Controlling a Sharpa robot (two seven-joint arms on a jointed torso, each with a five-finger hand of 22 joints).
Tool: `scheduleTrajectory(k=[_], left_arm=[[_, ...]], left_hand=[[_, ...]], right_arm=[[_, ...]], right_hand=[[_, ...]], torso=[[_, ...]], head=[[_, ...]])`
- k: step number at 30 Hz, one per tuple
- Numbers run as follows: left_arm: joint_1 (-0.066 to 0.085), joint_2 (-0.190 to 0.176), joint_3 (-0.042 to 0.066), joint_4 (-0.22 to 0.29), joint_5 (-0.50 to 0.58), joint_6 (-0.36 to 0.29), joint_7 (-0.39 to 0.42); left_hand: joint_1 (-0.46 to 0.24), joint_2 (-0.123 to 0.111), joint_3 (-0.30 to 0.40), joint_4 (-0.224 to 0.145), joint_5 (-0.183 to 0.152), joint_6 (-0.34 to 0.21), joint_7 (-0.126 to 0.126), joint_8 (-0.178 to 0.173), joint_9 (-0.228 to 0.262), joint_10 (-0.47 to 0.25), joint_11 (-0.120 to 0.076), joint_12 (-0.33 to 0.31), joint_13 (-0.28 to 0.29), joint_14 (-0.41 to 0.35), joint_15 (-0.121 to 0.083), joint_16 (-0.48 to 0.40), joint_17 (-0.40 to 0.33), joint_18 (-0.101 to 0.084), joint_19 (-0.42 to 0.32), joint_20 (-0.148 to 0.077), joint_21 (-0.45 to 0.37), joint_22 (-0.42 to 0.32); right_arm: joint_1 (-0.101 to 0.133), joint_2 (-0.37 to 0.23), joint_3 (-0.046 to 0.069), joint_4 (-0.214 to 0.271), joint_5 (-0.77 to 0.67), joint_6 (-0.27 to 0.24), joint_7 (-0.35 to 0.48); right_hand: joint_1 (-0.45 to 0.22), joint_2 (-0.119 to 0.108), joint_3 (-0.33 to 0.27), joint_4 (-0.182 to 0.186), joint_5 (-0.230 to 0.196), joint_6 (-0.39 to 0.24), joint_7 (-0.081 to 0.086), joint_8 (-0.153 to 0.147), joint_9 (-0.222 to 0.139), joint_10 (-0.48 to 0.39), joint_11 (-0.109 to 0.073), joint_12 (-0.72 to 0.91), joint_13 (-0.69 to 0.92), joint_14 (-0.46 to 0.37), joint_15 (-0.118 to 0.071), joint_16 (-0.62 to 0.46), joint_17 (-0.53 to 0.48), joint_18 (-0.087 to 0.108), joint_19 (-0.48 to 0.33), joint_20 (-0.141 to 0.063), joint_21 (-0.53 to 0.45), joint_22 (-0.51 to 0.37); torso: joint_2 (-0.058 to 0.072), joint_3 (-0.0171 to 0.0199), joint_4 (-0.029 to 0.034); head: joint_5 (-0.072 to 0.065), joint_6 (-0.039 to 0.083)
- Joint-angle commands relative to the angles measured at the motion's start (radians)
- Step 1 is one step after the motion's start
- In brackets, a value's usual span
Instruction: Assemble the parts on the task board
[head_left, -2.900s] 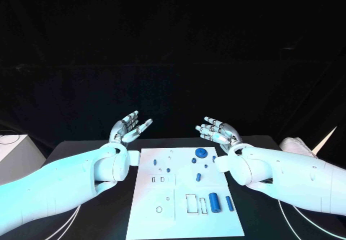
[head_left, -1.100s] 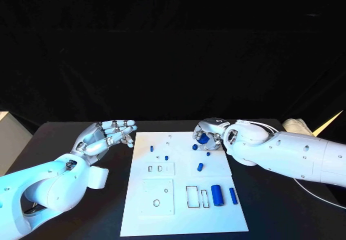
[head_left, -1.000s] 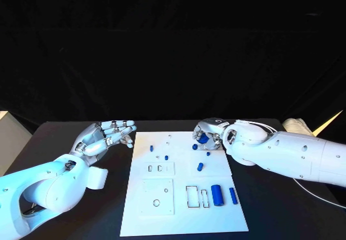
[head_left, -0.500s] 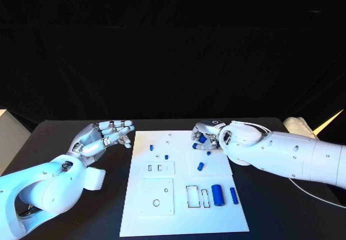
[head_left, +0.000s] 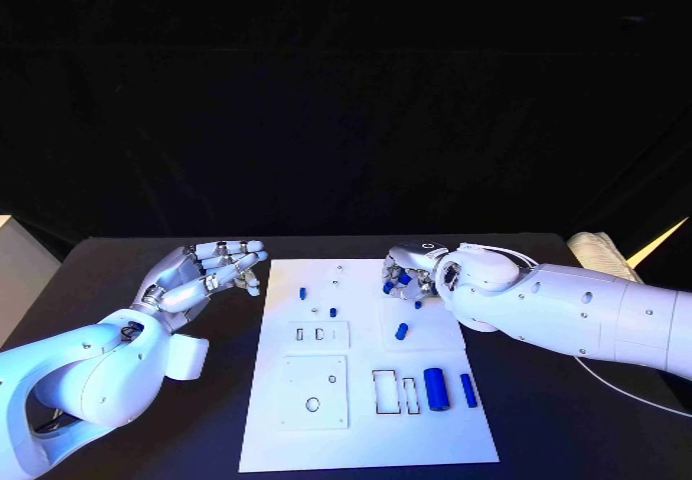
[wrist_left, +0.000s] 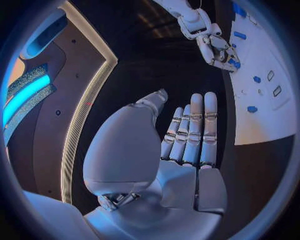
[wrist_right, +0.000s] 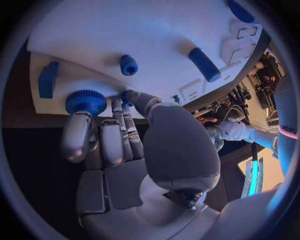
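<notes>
Your right hand (wrist_right: 119, 145) reaches onto the white task board (wrist_right: 125, 30), its fingertips (wrist_right: 78, 127) touching a small blue peg beside the blue toothed gear (wrist_right: 86, 101). You can see another small blue peg (wrist_right: 129, 65), a longer blue cylinder (wrist_right: 204, 64) and a flat blue block (wrist_right: 47, 79) lying apart on the board.

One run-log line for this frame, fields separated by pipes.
left hand: open, off the task board | right hand: fingers at small blue peg beside gear, grasp unclear | other blue parts: lying on the board

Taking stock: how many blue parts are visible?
8 parts: two far-left, three around the right robot hand, one mid-board, two cylinders near-right; others may be hidden.
</notes>
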Motion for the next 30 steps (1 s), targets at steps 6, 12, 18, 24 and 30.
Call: scheduleTrajectory(k=[6, 12, 18, 24, 30], left_arm=[[0.002, -0.001, 0.001, 0.002, 0.000, 0.018, 0.000], [0.002, -0.002, 0.001, -0.002, 0.000, 0.018, -0.004], [0.002, -0.002, 0.001, -0.006, 0.001, 0.019, -0.007], [0.002, -0.001, 0.001, -0.015, 0.001, 0.019, -0.009], [0.002, 0.000, 0.001, -0.018, 0.001, 0.020, -0.009]], left_hand=[[-0.007, 0.001, 0.006, 0.000, -0.006, -0.003, 0.011, -0.006, -0.002, -0.008, -0.002, -0.006, -0.002, -0.008, -0.003, 0.007, 0.001, 0.012, -0.009, 0.001, 0.006, 0.002], [-0.006, 0.002, 0.008, -0.001, -0.006, -0.003, 0.011, -0.006, -0.002, -0.009, -0.002, -0.006, -0.002, -0.008, -0.003, 0.009, 0.002, 0.012, -0.011, 0.002, 0.007, 0.003], [-0.002, 0.003, 0.012, -0.005, -0.006, -0.004, 0.011, -0.006, -0.002, -0.011, -0.001, -0.006, -0.001, -0.010, -0.003, 0.012, 0.002, 0.013, -0.014, 0.002, 0.013, 0.006], [-0.002, 0.003, 0.012, -0.005, -0.006, -0.004, 0.011, -0.006, -0.002, -0.011, -0.001, -0.006, -0.001, -0.010, -0.003, 0.012, 0.002, 0.013, -0.014, 0.002, 0.013, 0.006], [-0.006, 0.000, 0.012, -0.006, -0.008, -0.005, 0.012, -0.007, -0.002, -0.013, 0.000, -0.005, -0.001, -0.013, -0.001, 0.016, 0.003, 0.013, -0.017, 0.003, 0.017, 0.009]], right_arm=[[-0.004, 0.000, -0.001, 0.008, -0.008, -0.012, 0.005], [-0.004, -0.004, -0.001, 0.024, 0.008, -0.086, -0.005], [0.000, -0.004, 0.003, 0.039, 0.022, -0.141, -0.035], [0.010, 0.027, 0.011, 0.025, 0.034, -0.179, -0.070], [0.015, 0.068, 0.014, -0.010, 0.039, -0.204, -0.087]], right_hand=[[-0.009, 0.005, 0.043, -0.001, -0.004, 0.040, -0.013, 0.024, 0.021, 0.057, -0.014, 0.011, 0.008, 0.035, -0.014, 0.019, 0.013, -0.017, 0.018, -0.011, 0.034, 0.043], [-0.008, 0.026, 0.076, -0.007, -0.050, 0.062, -0.023, 0.045, 0.045, 0.096, -0.026, 0.006, 0.017, 0.036, -0.024, 0.029, 0.018, -0.022, 0.025, -0.020, 0.056, 0.075], [-0.008, 0.032, 0.084, -0.010, -0.056, 0.068, -0.027, 0.052, 0.054, 0.106, -0.029, 0.004, 0.020, 0.036, -0.027, 0.031, 0.018, -0.023, 0.027, -0.023, 0.061, 0.083], [-0.008, 0.033, 0.084, -0.010, -0.056, 0.069, -0.027, 0.054, 0.055, 0.107, -0.030, 0.003, 0.021, 0.036, -0.027, 0.031, 0.018, -0.023, 0.028, -0.023, 0.063, 0.086], [-0.015, 0.031, 0.084, -0.008, -0.062, 0.068, -0.027, 0.056, 0.060, 0.107, -0.029, -0.002, 0.021, 0.036, -0.027, 0.032, 0.017, -0.024, 0.028, -0.024, 0.064, 0.088]], torso=[[0.004, -0.0024, 0.0044], [0.005, -0.0036, 0.0044], [0.005, -0.0058, 0.0060], [0.008, -0.0061, 0.0088], [0.009, -0.0077, 0.0119]], head=[[-0.003, 0.002], [-0.002, 0.007], [-0.003, 0.011], [-0.005, 0.016], [-0.007, 0.017]])
